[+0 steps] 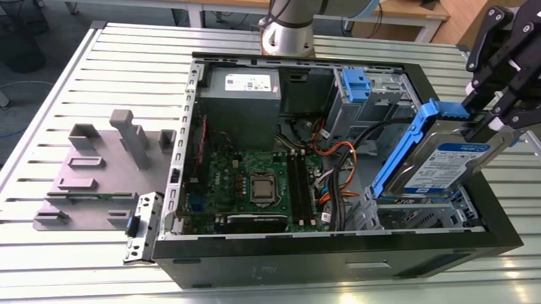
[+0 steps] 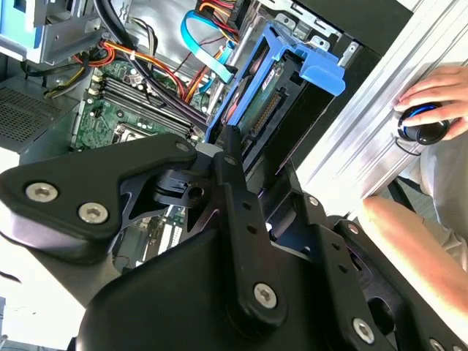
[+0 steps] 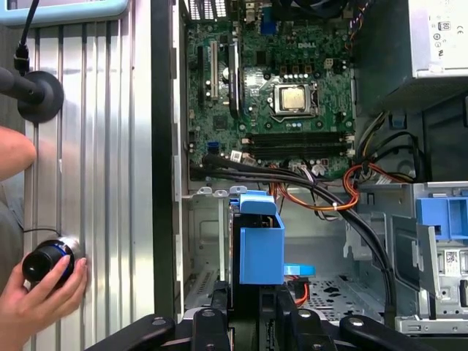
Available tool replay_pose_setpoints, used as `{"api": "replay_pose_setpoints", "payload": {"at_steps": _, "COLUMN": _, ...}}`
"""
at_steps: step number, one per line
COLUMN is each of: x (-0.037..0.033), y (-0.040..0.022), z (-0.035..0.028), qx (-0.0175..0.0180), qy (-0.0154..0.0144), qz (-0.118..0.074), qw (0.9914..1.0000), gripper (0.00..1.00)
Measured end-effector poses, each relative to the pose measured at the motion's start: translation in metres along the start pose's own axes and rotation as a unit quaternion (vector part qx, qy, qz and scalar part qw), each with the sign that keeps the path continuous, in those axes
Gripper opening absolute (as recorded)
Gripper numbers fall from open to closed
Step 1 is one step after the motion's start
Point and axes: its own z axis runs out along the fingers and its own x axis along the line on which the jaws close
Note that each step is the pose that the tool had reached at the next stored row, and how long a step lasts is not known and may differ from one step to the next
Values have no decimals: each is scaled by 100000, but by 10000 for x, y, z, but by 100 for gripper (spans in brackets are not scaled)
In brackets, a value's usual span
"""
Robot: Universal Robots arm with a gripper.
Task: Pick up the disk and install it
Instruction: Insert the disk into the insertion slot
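At three o'clock in the exterior view, jaws of the gripper (image 1: 495, 123) clamped shut on the upper end of the disk (image 1: 439, 161). Disk tilted, label facing outward, blue side rail (image 1: 404, 149) running down its edge, lower end at the metal drive cage (image 1: 422, 212) in the four-o'clock corner of the open computer case (image 1: 338, 259); contact with the cage hard to judge. In the first wrist view, blue tab end of the disk (image 3: 261, 245) straight ahead of the gripper (image 3: 252, 314).

Just beside the disk, toward nine o'clock, orange and black cables (image 1: 334, 149). Further toward nine o'clock, green motherboard (image 1: 245, 164) flat on the case floor, processor socket (image 1: 260, 185) near its middle, memory slots (image 1: 298, 180) between socket and cables. At eleven o'clock of the case, grey power supply (image 1: 241, 95); at one o'clock, a second blue drive carrier (image 1: 355, 82).

Outside the case at nine o'clock, grey plastic stand (image 1: 93, 183) with upright posts on the slatted metal table (image 1: 68, 266); small metal bracket (image 1: 142, 225) between stand and case, just beside the case wall. At twelve o'clock, arm base (image 1: 287, 31). In the first wrist view, a person's hand (image 3: 40, 296) on a round black knob (image 3: 47, 263) on the table beside the case.
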Motion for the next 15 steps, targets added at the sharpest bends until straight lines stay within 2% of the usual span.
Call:
{"api": "replay_pose_setpoints", "payload": {"at_steps": 7, "x": 0, "y": 4, "z": 13, "qx": 13, "qy": 26, "qz": -327, "qw": 99999, "gripper": 35}}
{"api": "replay_pose_setpoints", "payload": {"at_steps": 15, "x": -6, "y": -3, "z": 147, "qx": 13, "qy": 28, "qz": -325, "qw": 99999, "gripper": 35}}
